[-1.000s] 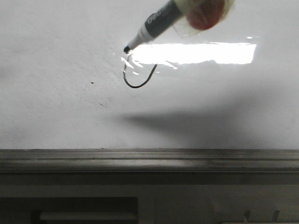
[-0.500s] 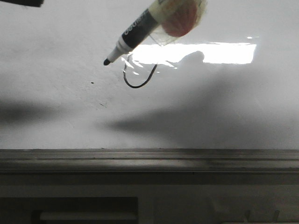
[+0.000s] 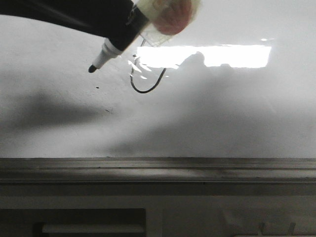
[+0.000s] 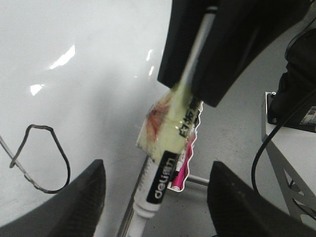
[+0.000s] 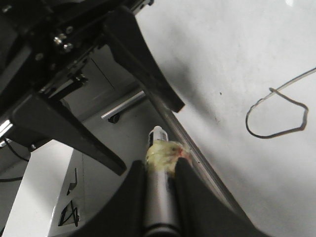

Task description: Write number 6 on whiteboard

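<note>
Right fingers (image 5: 159,180) pinch the marker (image 3: 114,48); left fingers (image 4: 155,190) are spread on either side of its barrel, not touching it. The number 6 (image 3: 146,79) sits on the whiteboard (image 3: 237,123), just beyond the marker tip. Tiny dot (image 3: 97,88) is nearby. Tip has shifted further left of the stroke, and a dark arm (image 3: 64,17) now enters the front view.

tape-wrapped marker (image 3: 129,35), possibly pink sticker (image 4: 180,170) behind it.
</note>
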Available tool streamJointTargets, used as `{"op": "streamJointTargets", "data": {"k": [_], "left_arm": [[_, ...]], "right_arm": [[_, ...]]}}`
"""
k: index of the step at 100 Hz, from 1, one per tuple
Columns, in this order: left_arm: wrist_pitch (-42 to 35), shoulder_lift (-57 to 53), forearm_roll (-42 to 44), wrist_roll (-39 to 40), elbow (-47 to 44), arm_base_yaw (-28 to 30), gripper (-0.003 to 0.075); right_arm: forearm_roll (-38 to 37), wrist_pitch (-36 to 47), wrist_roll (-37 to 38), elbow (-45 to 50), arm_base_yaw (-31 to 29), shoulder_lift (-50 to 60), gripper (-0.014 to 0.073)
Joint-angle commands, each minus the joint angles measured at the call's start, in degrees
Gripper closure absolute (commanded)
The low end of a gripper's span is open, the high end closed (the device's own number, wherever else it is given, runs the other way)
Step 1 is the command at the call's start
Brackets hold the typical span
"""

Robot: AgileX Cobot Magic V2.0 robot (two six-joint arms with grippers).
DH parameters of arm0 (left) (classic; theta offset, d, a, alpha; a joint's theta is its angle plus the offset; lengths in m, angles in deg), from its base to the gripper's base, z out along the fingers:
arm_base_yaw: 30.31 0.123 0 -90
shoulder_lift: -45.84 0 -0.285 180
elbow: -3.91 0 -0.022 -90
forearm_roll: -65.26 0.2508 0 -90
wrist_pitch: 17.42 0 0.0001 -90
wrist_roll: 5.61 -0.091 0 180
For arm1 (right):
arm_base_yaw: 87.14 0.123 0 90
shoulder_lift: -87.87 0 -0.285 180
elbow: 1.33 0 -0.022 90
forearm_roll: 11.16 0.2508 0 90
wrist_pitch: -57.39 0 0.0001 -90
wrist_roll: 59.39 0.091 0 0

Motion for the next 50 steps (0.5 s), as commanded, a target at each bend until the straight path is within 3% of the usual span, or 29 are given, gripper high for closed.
{"op": "streamJointTargets", "data": {"k": [1,20,40,50], "left_arm": [[-0.75,0.4,-2.77,-0.03,2.55,-0.91,0.0312],[-1.07,0.65,-2.62,-0.03,3.59,-0.88,0.0318],[-0.76,0.65,-1.32,-0.03,3.59,-0.88,0.0394],[-0.65,0.96,-1.2,-0.03,3.59,-0.88,0.0397]], "right_arm": [[2.32,1.89,-1.27,-2.04,0.71,0.55,0.0639],[2.32,2.59,-1.27,-2.04,0.69,0.55,0.0639],[2.59,2.63,-1.27,-2.04,0.72,0.55,0.0639],[2.85,2.63,-1.27,-2.04,0.72,0.55,0.0639]]}}
